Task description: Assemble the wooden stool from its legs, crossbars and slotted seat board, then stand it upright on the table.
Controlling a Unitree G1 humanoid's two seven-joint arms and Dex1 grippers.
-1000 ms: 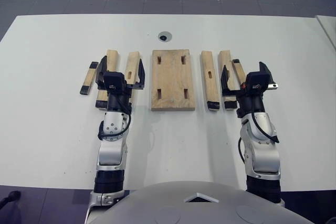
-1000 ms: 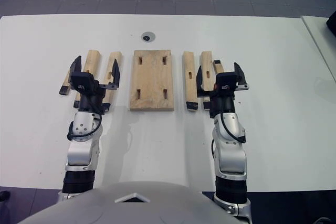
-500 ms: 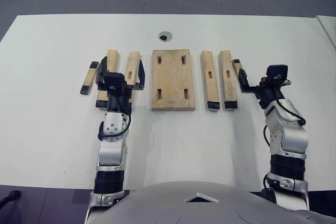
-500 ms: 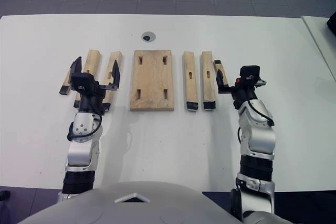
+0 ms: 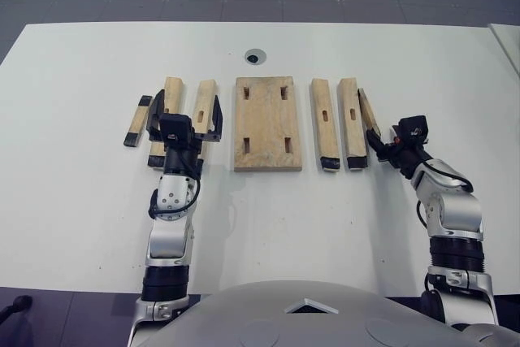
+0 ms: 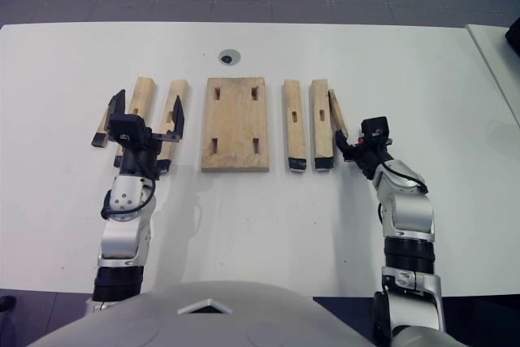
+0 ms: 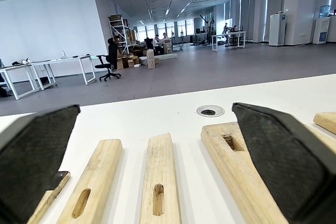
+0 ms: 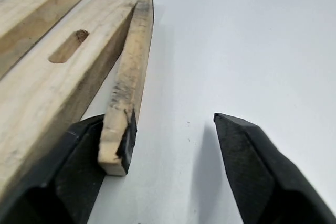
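Seat board (image 5: 267, 123) is lying on the table (image 5: 81, 176), 2 legs (image 5: 323, 119) each side. Right claw (image 8: 163, 124) is gaping open, 1 finger (image 8: 79, 156) touching the crossbar (image 8: 131, 72) tip. Left claw (image 5: 186, 110) is hovering open over the left legs (image 5: 172, 91).

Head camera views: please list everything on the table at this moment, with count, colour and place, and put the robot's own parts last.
White table: one, white, under everything.
Round cable port: one, grey, set in the table beyond the board.
Slotted wooden seat board: one, pale wood, flat at the centre.
Slotted wooden legs: four, pale wood, two left of the board, two right of it.
Short wooden crossbars: two, pale wood with black tips, one far left, one far right beside the outer leg.
Left gripper: one, black, open, over the two left legs.
Right gripper: one, black, open, around the right crossbar's near end.
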